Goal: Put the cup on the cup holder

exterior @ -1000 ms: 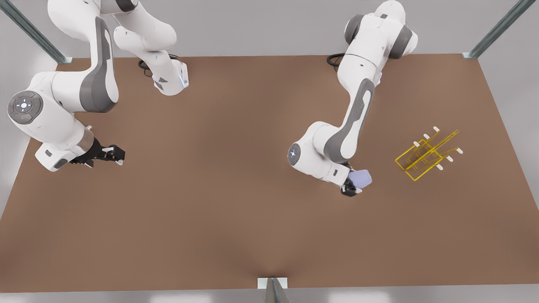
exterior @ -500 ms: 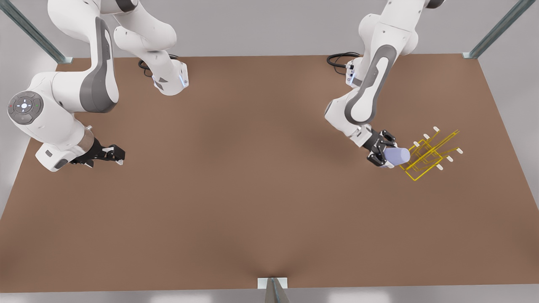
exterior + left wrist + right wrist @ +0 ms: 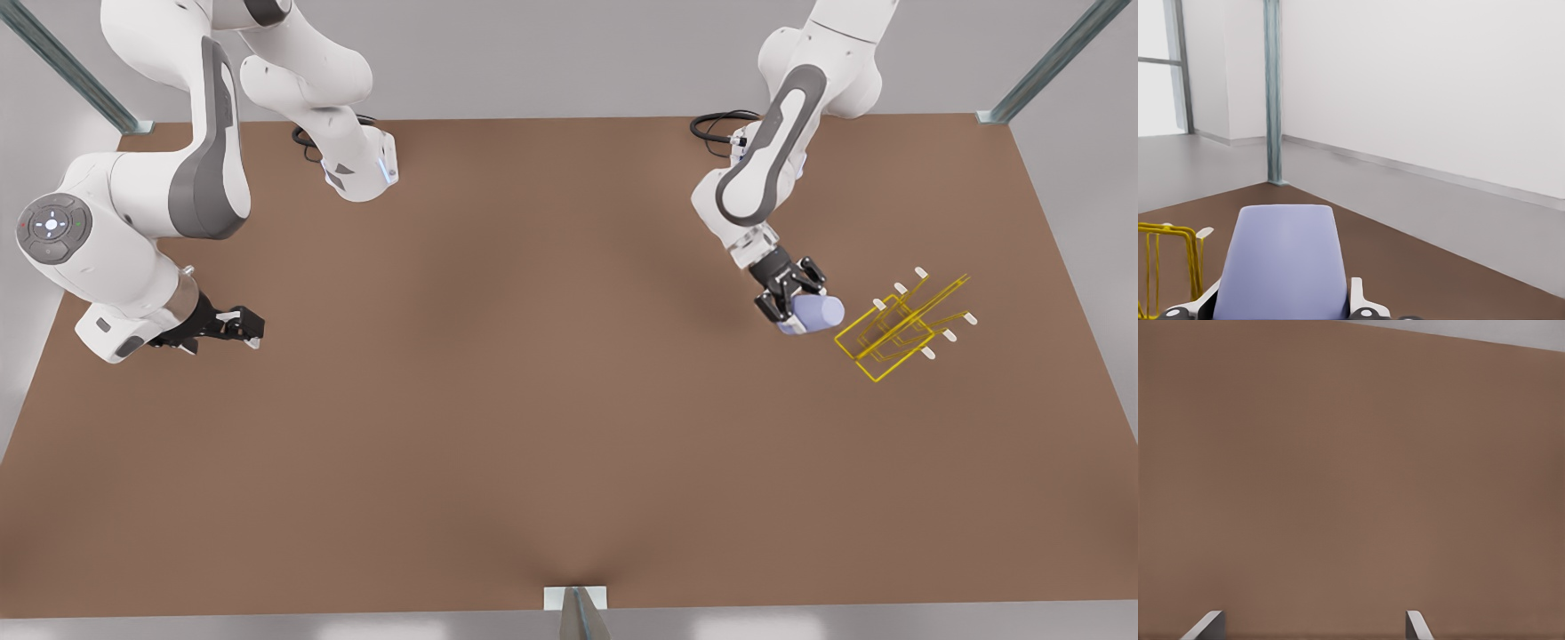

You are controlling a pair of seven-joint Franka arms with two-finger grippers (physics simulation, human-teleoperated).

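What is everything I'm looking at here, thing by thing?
cup: one, pale lavender-blue, lying sideways in the left gripper, just short of the rack on the front view's right
cup holder: one, yellow wire with white-tipped prongs, on the table at the front view's right
table: one, brown, under everything
posts: grey-green metal, at the table's far corners, another at the near edge
cable: black, coiled by the far arm base
left gripper: black, shut on the cup beside the rack
right gripper: black, open, waiting low over the table at the front view's left
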